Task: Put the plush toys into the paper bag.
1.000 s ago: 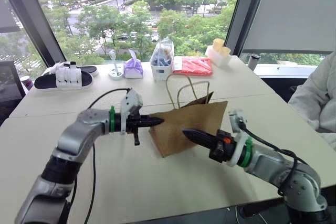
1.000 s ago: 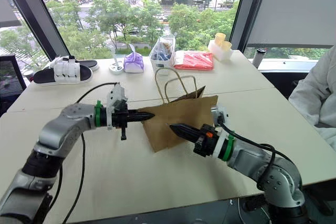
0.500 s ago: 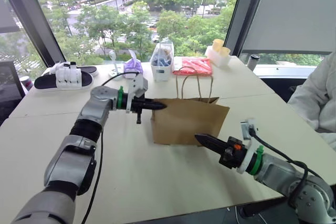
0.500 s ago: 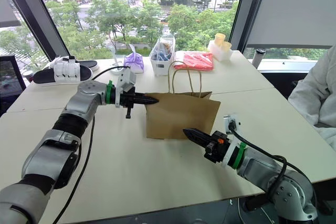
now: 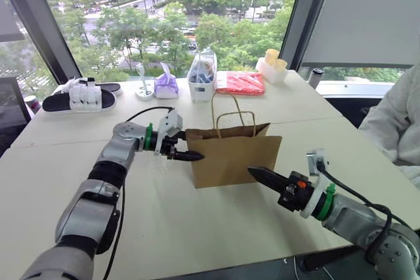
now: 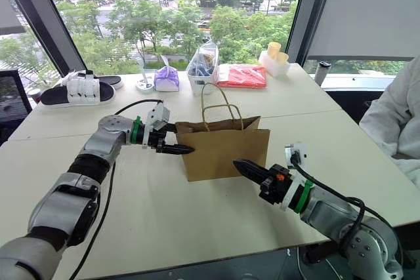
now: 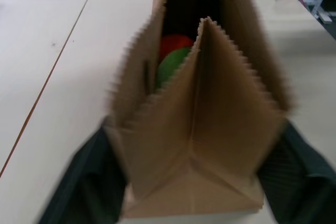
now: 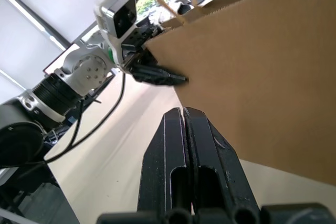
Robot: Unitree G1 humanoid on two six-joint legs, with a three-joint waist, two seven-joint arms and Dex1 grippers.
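The brown paper bag (image 5: 233,155) stands upright in the middle of the table, handles up. Looking down into its mouth, I see the red plush toy (image 7: 173,45) and the green plush toy (image 7: 170,66) inside. My left gripper (image 5: 195,155) is at the bag's left end, open. Its fingers (image 7: 84,182) are spread wide on either side of the bag's narrow side. My right gripper (image 5: 252,172) is shut on nothing, pointing at the bag's front face near its lower right corner, just short of it.
Along the table's back edge lie a black and white sandal (image 5: 79,96), a purple pouch (image 5: 167,85), a clear bag with blue items (image 5: 202,73), a red packet (image 5: 241,82) and yellow cups (image 5: 275,60). A person's sleeve (image 5: 394,122) is at the right.
The bag went from tilted to standing upright. My left gripper dropped from the bag's top edge to its left end and opened. My right gripper drew back a little towards the right.
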